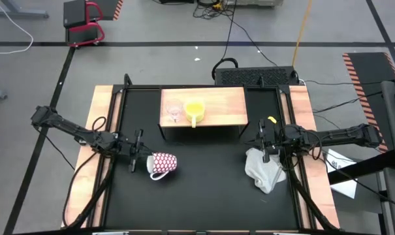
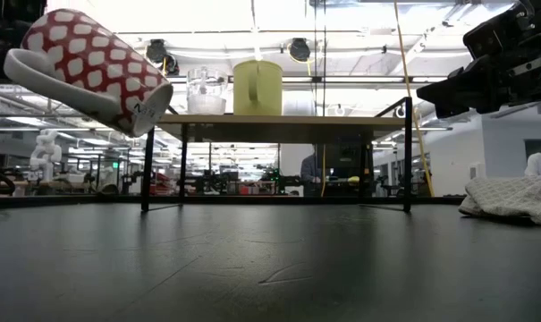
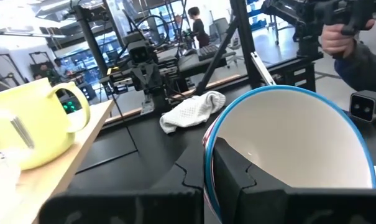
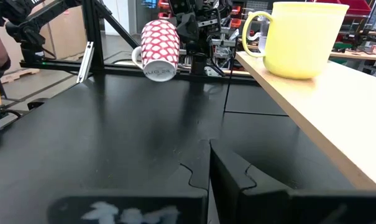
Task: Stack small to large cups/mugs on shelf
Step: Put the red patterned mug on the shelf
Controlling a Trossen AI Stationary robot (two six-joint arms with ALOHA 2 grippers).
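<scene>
- Gripping the rim of the patterned mug (image 1: 163, 163), the left gripper (image 1: 142, 160) is holding its fingers nearly together, one finger (image 3: 237, 177) inside the mug wall and the other outside.
- The patterned mug is hanging clear of the black tabletop (image 1: 204, 189), tilted on its side with its opening toward the gripper and its handle pointing downward in the low view; it is sitting in front of the shelf (image 1: 204, 108), toward the shelf's left end.
- The right gripper (image 1: 268, 140) is waiting with its fingers (image 4: 228, 168) fully together, holding nothing, just above the white cloth (image 1: 264, 170) and beside the right end of the shelf.
- The shelf is standing at the back of the tabletop, one unit, with a flat light wooden top on dark legs.
- Two vessels are standing upright on the shelf top: one clear glass cup (image 1: 173, 111) and one yellow mug (image 1: 194, 109), just beside each other, the glass cup on the left.
- The yellow mug's handle is pointing toward the front edge of the shelf.
- Cup and mug count: three in total, one of each kind; two are on the shelf and one is in the left gripper.
- One white cloth is lying crumpled on the tabletop near its right edge.
- A person's hand (image 3: 337, 37) is showing in the room beyond the table in the left wrist view.
</scene>
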